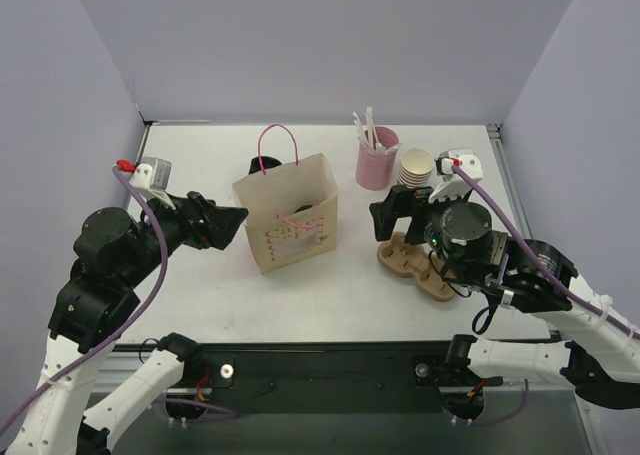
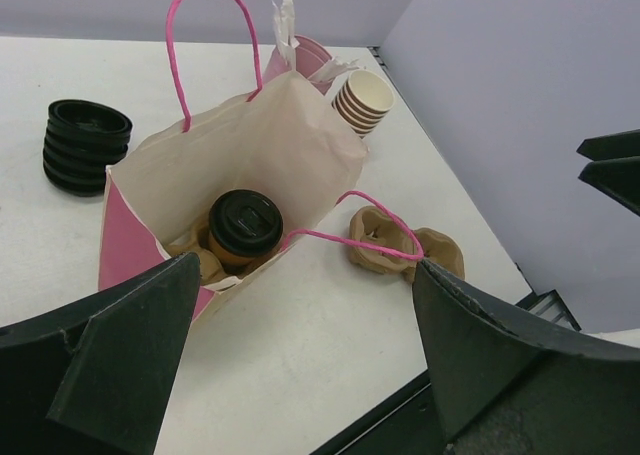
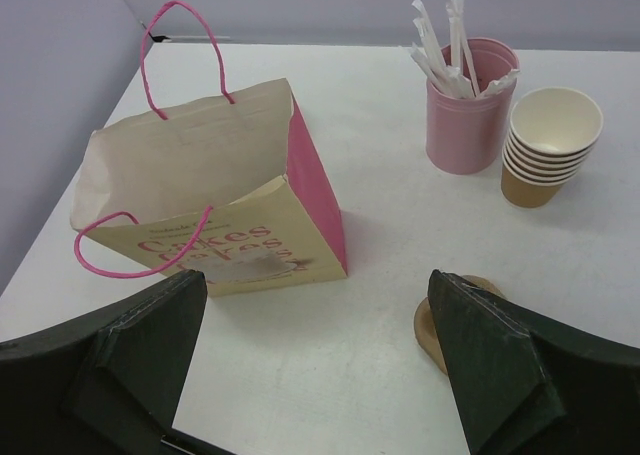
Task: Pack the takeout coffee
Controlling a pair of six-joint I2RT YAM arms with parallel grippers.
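Note:
The takeout coffee (image 2: 245, 227), a tan cup with a black lid, stands upright inside the paper bag (image 2: 250, 145) on a brown holder. The bag (image 1: 288, 215) has pink sides and pink handles and stands open mid-table. My left gripper (image 1: 228, 225) hovers just left of the bag, open and empty, its fingers (image 2: 130, 335) spread wide in the left wrist view. To the right of the bag, my right gripper (image 1: 395, 215) is also open with nothing held. The right wrist view shows the bag (image 3: 200, 205) beyond the open right gripper (image 3: 315, 280); the coffee is hidden there.
A brown pulp cup carrier (image 1: 415, 265) lies under the right arm. Behind it stand a pink cup of wrapped straws (image 1: 376, 157) and a stack of lidless paper cups (image 1: 415, 165). A stack of black lids (image 2: 85, 145) sits behind the bag. Walls enclose three sides.

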